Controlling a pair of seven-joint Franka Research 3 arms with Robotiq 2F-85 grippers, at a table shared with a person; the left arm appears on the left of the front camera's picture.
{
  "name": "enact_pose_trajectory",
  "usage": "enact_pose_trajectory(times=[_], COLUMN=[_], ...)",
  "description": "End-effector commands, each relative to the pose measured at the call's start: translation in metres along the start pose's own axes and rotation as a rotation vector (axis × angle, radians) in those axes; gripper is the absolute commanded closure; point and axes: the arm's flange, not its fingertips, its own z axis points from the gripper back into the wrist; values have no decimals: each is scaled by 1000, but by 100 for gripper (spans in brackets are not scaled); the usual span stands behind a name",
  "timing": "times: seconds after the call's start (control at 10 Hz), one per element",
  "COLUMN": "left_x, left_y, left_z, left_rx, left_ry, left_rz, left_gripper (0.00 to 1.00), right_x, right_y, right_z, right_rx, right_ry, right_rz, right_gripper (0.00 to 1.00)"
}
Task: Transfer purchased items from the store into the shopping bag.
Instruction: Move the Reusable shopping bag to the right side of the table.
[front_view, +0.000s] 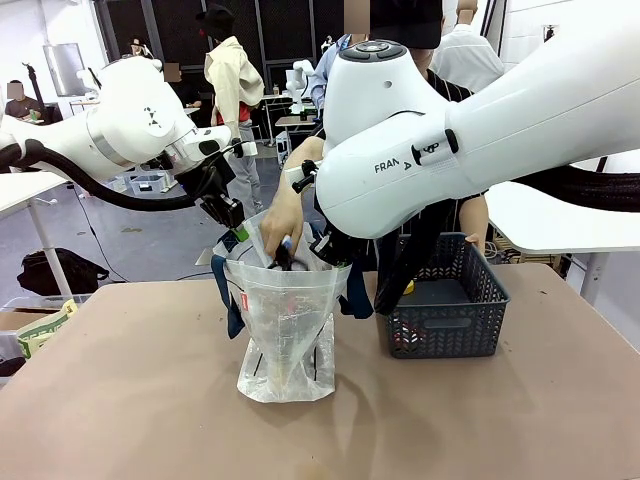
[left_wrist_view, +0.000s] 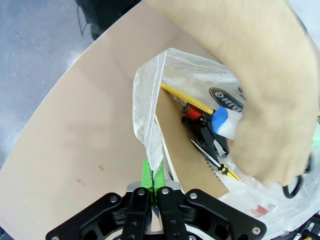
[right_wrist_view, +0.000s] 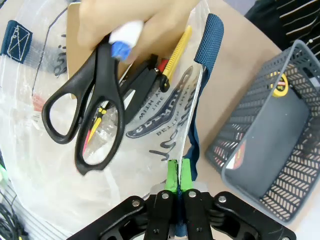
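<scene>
Your L gripper (left_wrist_view: 153, 176) is clamping shut on the bag (left_wrist_view: 146, 120) rim. Your R gripper (right_wrist_view: 179, 175) is pinching the opposite rim beside the blue handle (right_wrist_view: 209, 40), so you're holding the bag mouth open, w/ the bag standing on the table (front_view: 140, 400). A person's hand (right_wrist_view: 135, 22) is reaching in w/ black scissors (right_wrist_view: 95, 110); yellow, red and black items (left_wrist_view: 200, 107) are lying inside, and the grey basket (right_wrist_view: 265, 150) is sitting just beside the bag.

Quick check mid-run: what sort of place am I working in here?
Probably a lab or workshop staged as a shop checkout: brown table with basket and bag, white desks on bare grey floor behind.
</scene>
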Motion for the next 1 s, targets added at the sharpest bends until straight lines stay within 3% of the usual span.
enact_pose_trajectory(times=[0.0, 0.9], left_x=[-4, -4], left_y=[-1, -1], left_z=[2, 2], left_rx=[15, 15], left_ry=[-5, -5], left_rz=[2, 2], left_gripper=[100, 100], right_x=[-1, -1], right_y=[-1, -1], right_z=[1, 1], right_rx=[7, 7], right_ry=[-3, -3], right_rz=[-1, -1], right_gripper=[100, 100])
